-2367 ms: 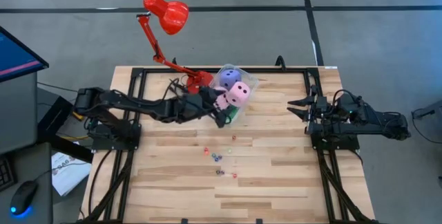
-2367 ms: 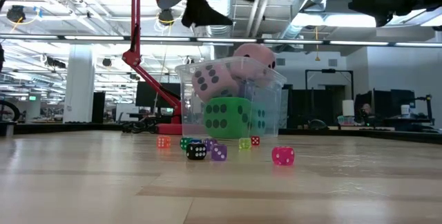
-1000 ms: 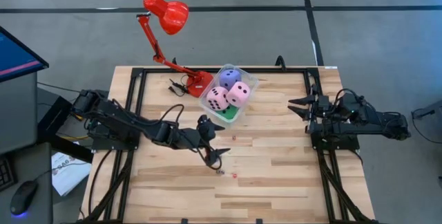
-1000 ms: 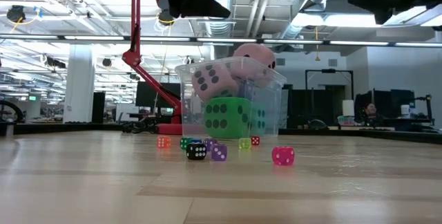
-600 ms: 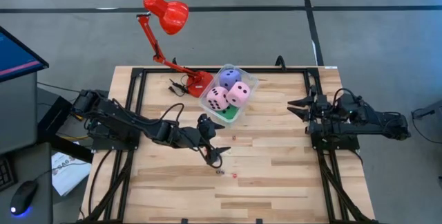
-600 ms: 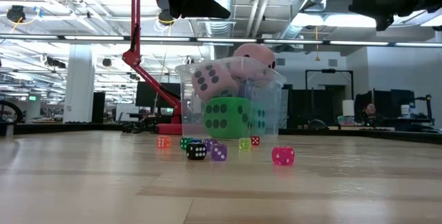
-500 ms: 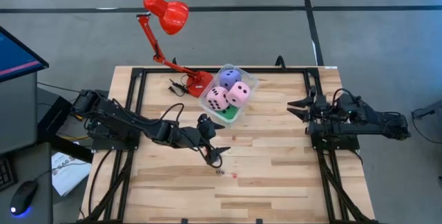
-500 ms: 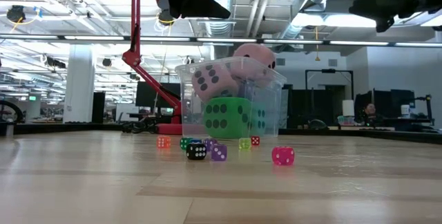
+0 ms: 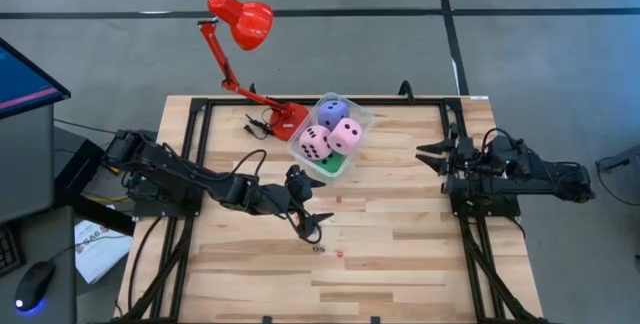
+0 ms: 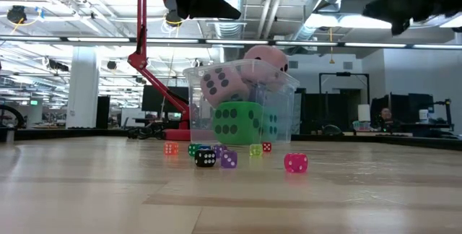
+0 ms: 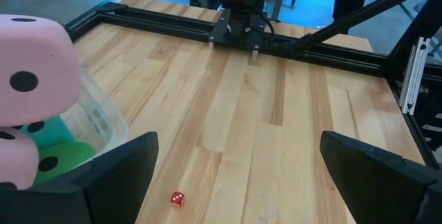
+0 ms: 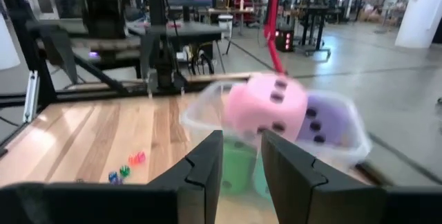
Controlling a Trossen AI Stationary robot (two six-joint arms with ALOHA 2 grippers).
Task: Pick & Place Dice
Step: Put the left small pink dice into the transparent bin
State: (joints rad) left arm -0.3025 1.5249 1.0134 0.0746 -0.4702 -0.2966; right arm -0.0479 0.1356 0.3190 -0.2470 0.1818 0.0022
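Observation:
A clear tub (image 9: pixel 358 118) at the table's far middle holds two pink dice (image 9: pixel 314 142) (image 9: pixel 346 134), a purple die (image 9: pixel 332 114) and a green die (image 10: pixel 235 123). Several tiny dice (image 10: pixel 228 159) lie on the wood in front of it, among them a red one (image 11: pixel 177 198). My left gripper (image 9: pixel 310 224) hovers open above these tiny dice, near of the tub, with nothing between its fingers (image 11: pixel 117 165). My right gripper (image 9: pixel 430 151) waits at the right edge, pointing toward the tub, its fingers (image 12: pixel 207 165) a narrow gap apart.
A red desk lamp (image 9: pixel 240 19) stands on its base (image 9: pixel 288 116) just left of the tub. Black frame rails (image 9: pixel 200 144) run along both sides of the board. Bare wood (image 9: pixel 400 264) stretches toward the near edge.
My right gripper has dipped a little and stirred toward the tub. The left arm hovers almost still over the tiny dice, and the dice and tub have stayed in place.

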